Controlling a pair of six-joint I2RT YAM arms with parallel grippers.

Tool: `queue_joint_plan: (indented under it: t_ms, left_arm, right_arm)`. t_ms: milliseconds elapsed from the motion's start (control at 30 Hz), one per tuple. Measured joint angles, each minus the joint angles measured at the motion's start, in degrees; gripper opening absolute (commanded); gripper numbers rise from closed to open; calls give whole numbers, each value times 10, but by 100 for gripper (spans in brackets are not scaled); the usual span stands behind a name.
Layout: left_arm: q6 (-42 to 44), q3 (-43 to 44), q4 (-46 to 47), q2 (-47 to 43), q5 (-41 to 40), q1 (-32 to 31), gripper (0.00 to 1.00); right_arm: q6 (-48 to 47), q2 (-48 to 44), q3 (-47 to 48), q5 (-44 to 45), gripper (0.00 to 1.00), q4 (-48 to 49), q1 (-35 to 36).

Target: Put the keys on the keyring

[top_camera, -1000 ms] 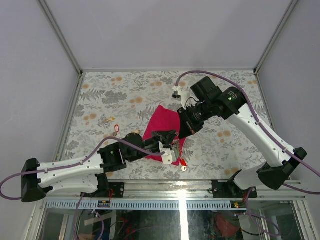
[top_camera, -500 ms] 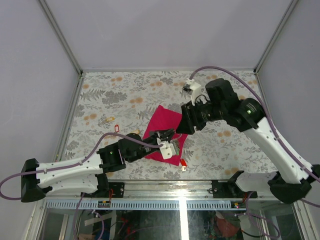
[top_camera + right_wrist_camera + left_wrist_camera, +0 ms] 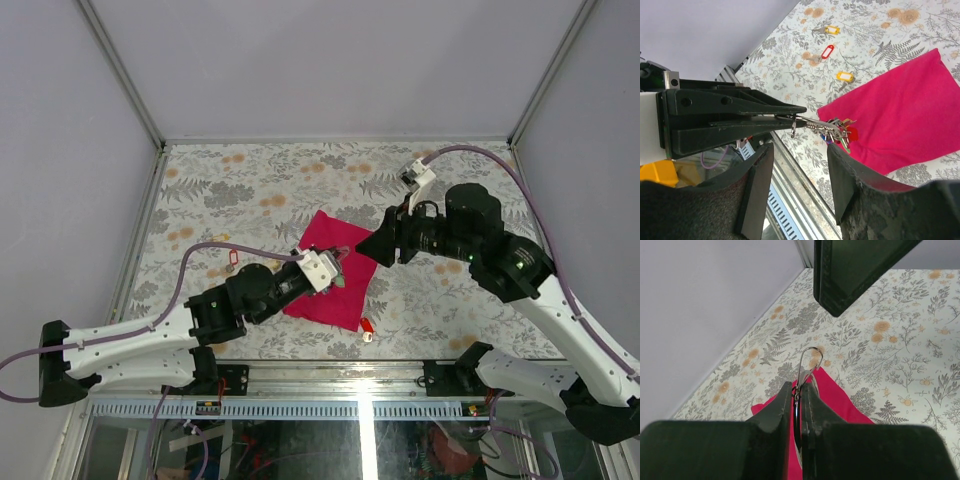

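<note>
Left hand (image 3: 333, 270) is clamping tight on the keyring (image 3: 815, 125), holding it up over the magenta cloth (image 3: 335, 300) with the jumbled bunch sticking out past its tips. Right hand (image 3: 385, 248) is hovering just beside it, fingers standing apart and gripping nothing. Loose keys (image 3: 828, 51) with yellow and red tags are lying on the counter (image 3: 250, 190), some close to the cloth.

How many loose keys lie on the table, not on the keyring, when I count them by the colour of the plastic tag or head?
Yellow: 2, the far yellow key and the near yellow key, closest to the cloth.
Red: 2, the red-tagged key between those two and the front red key.
Total: 4
</note>
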Motion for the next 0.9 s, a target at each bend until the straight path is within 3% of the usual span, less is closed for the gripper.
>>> queue_joint_plan:
  t_ms: [800,900]
  left_arm:
    - [-27,23,-18,18,-27,0,0]
    - [-27,23,-18,18,-27,0,0]
  right_arm:
    - [56,63,-14,-41,25,58,0]
    - [59,68,-14,-43,11,64,0]
